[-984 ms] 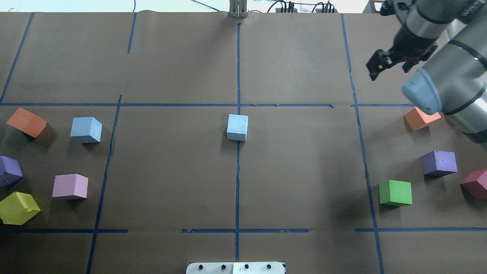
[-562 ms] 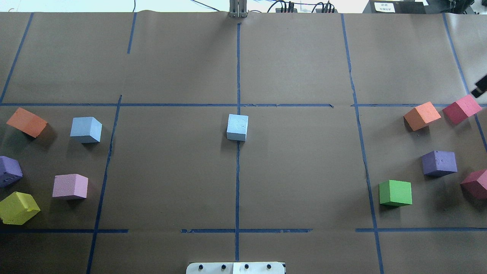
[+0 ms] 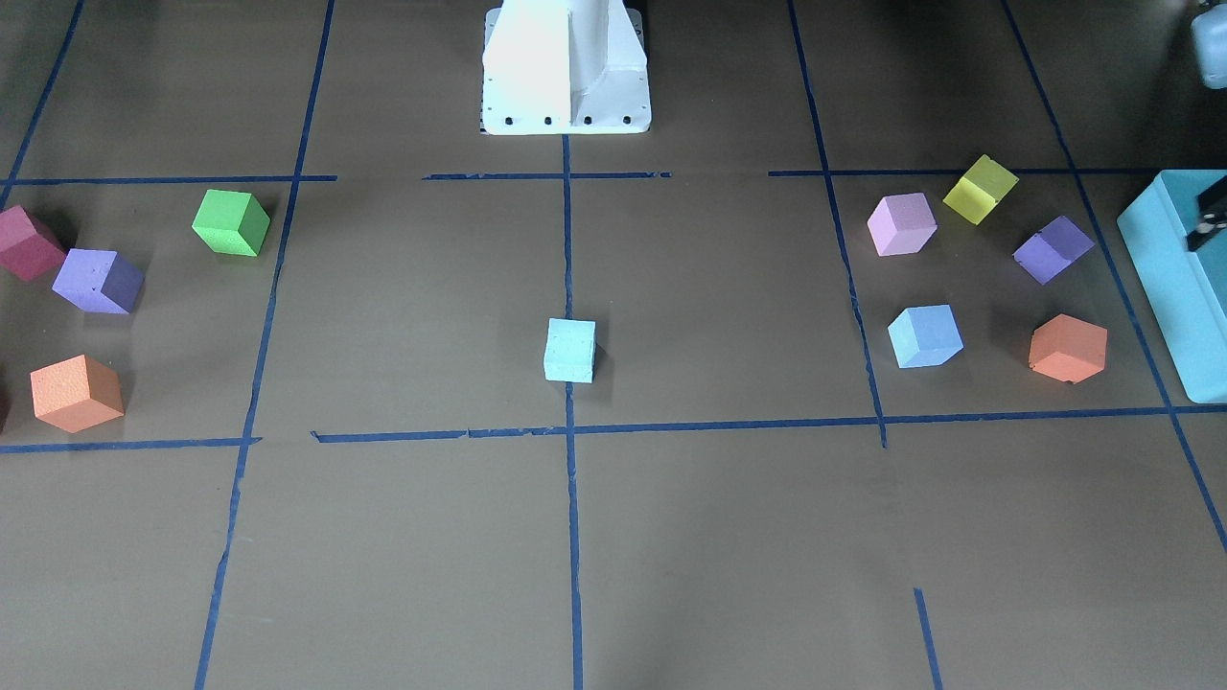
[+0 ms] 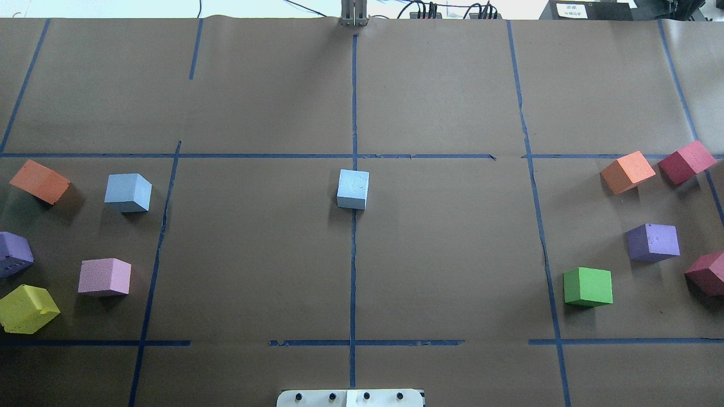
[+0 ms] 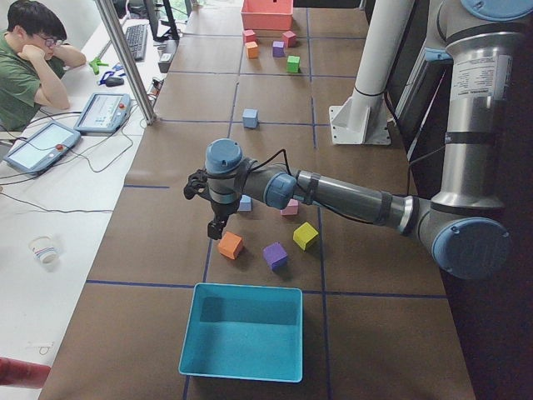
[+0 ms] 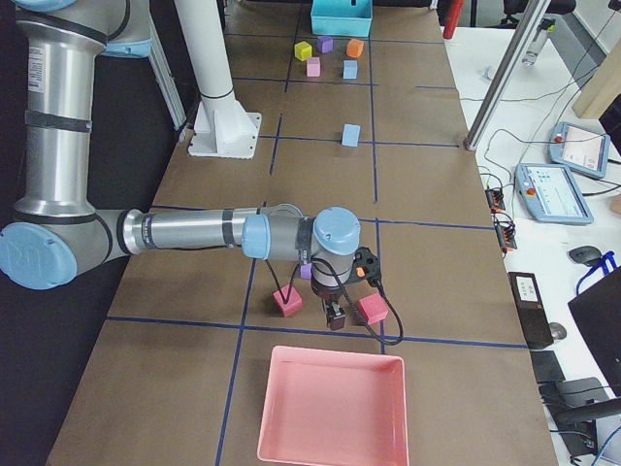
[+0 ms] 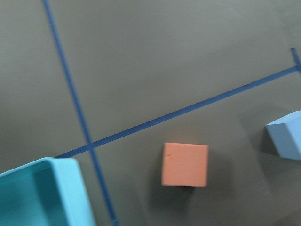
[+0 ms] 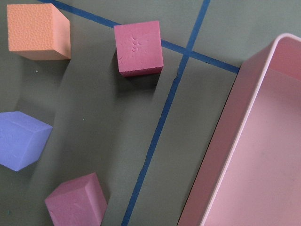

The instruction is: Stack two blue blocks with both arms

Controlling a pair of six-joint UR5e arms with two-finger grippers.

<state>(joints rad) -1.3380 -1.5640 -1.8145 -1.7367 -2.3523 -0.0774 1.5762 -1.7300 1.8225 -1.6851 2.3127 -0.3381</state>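
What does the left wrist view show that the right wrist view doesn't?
Only left wrist: a teal box corner and one blue block at the right edge. Only right wrist: a pink tray, two red cubes and a purple cube. Both: brown table, blue tape, and an orange cube in one, a different orange cube in the other.

Brown paper (image 4: 254, 85) crossed by blue tape lines (image 4: 353, 271) covers the desk. Near its left edge lie 5 cubes: orange cube (image 4: 39, 181), blue cube, purple cube (image 4: 14, 253), pink cube (image 4: 104, 277) and yellow cube (image 4: 27, 308), with a teal box (image 5: 246, 333) at that edge. Near the right edge lie 5 more: second orange cube (image 4: 628, 171), red cube (image 4: 686, 162), second purple cube (image 4: 653, 242), second red cube (image 4: 707, 273) and green cube (image 4: 588, 286), with a pink tray (image 6: 335, 417) at that edge. A white pedestal (image 3: 566, 67) stands midway along 1 long edge.
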